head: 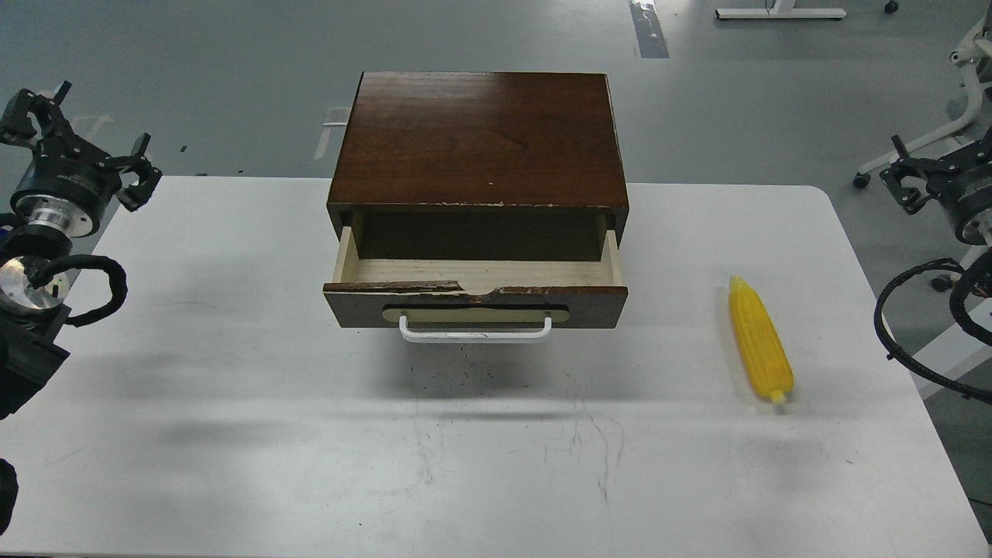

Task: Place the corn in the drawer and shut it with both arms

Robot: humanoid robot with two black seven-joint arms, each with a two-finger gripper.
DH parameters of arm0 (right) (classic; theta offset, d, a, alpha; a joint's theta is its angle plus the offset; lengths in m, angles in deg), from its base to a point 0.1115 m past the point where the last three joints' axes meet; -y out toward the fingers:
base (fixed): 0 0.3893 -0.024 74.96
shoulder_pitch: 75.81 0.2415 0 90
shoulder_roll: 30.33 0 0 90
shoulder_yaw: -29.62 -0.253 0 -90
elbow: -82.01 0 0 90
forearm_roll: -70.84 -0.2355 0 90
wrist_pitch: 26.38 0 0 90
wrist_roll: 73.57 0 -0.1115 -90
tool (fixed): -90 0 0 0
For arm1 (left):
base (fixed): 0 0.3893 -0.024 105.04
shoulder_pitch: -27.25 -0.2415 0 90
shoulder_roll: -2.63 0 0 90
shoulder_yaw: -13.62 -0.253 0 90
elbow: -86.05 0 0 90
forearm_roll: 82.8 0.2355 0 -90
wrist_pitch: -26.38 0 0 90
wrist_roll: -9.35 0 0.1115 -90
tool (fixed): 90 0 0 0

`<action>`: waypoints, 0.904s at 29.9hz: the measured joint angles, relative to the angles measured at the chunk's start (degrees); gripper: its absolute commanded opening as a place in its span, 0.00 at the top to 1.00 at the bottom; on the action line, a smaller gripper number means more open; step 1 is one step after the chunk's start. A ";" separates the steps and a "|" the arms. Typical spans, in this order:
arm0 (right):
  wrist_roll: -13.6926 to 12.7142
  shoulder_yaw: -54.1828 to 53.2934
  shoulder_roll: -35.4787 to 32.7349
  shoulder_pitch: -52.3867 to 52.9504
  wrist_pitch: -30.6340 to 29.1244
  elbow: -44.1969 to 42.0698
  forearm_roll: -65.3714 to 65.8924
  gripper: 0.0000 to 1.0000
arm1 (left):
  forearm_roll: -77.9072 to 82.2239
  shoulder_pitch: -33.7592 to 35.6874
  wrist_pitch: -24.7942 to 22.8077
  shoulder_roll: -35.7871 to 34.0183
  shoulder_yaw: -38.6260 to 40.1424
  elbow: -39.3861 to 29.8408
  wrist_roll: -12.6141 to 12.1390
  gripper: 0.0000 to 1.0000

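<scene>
The corn [759,343], a bright yellow tapered cob, lies on the white table [232,434] to the right of the drawer, its stub end toward me. The drawer [474,304] is pulled partly out of a dark brown cabinet [480,139]. It shows a pale wood inside with nothing in it, a chipped front and a white bar handle [474,333]. My left gripper [97,128] hovers open past the table's far left corner, holding nothing. At the far right my right gripper [900,175] is off the table, also open with nothing in it. Both are far from the corn.
The cabinet stands at the back middle of the table. A black cable loop [907,325] hangs from my right arm beside the table's right edge. White stand legs on wheels [914,151] are on the grey floor behind my right gripper.
</scene>
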 measured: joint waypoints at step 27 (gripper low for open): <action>-1.18 13.62 -16.26 16.15 -0.02 24.75 38.78 0.00 | 0.06 -1.26 0.00 0.29 0.00 -7.06 -0.27 0.02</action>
